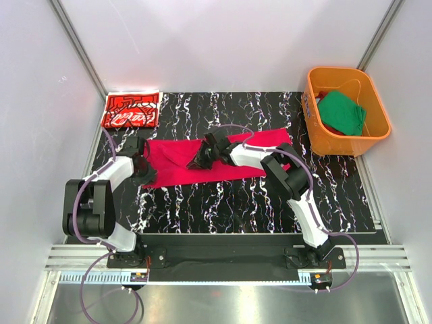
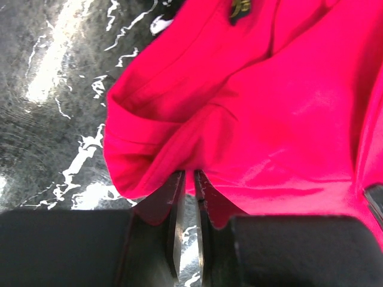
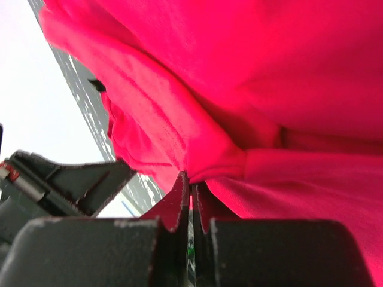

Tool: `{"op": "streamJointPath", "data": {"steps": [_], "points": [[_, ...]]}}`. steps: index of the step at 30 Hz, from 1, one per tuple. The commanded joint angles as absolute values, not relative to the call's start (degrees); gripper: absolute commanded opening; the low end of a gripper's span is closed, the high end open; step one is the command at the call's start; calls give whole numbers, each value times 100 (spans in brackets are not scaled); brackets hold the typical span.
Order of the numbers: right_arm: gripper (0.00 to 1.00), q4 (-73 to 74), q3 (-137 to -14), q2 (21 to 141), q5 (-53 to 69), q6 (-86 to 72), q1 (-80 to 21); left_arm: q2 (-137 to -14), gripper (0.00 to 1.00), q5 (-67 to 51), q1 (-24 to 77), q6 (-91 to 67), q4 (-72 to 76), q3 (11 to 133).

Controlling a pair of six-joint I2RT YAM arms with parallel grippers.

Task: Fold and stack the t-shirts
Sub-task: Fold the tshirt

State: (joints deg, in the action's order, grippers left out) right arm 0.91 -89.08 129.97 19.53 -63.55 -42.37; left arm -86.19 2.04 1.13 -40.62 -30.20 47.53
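My left gripper (image 2: 187, 180) is pinched shut on the left end of the plain crimson t-shirt (image 1: 202, 174), which lies stretched across the middle of the tabletop (image 1: 236, 206). My right gripper (image 3: 190, 184) is clamped on a fold of the same shirt near its centre, and the cloth bunches there. The printed red t-shirt (image 1: 131, 110) sits folded at the far left corner. The green t-shirt (image 1: 342, 113) lies in the orange tub (image 1: 344, 145) by the far right corner.

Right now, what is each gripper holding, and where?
Both pinch the crimson t-shirt: left gripper at its left edge, right gripper on a bunched fold near the middle.
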Motion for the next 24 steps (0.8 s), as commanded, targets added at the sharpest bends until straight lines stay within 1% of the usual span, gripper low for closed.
{"op": "streamJointPath", "data": {"steps": [1, 11, 17, 19, 21, 22, 23, 24], "points": [[0, 89, -8772, 12490, 2407, -6161, -4087, -8727, 15, 501, 70, -4087, -3067, 4966], [0, 115, -8736, 12392, 3286, -5845, -3832, -8736, 14, 615, 35, -4087, -3120, 4983], [0, 53, -8754, 12454, 3533, -6020, -3753, -8596, 13, 492, 26, -4034, -3111, 5001], [0, 53, -8702, 12445, 3472, -6003, -3718, -8456, 15, 449, 26, -4017, -3129, 5027], [0, 53, -8675, 12463, 3445, -5950, -3700, -8131, 23, 413, 26, -4008, -3155, 5088], [0, 61, -8692, 12498, 3445, -5924, -3700, -8017, 29, 404, 26, -3999, -3129, 5106], [0, 70, -8701, 12515, 3454, -5898, -3700, -7876, 47, 378, 26, -3956, -3077, 5193], [1, 53, -8701, 12533, 3463, -5897, -3691, -7866, 54, 326, 18, -3903, -2980, 5255]]}}
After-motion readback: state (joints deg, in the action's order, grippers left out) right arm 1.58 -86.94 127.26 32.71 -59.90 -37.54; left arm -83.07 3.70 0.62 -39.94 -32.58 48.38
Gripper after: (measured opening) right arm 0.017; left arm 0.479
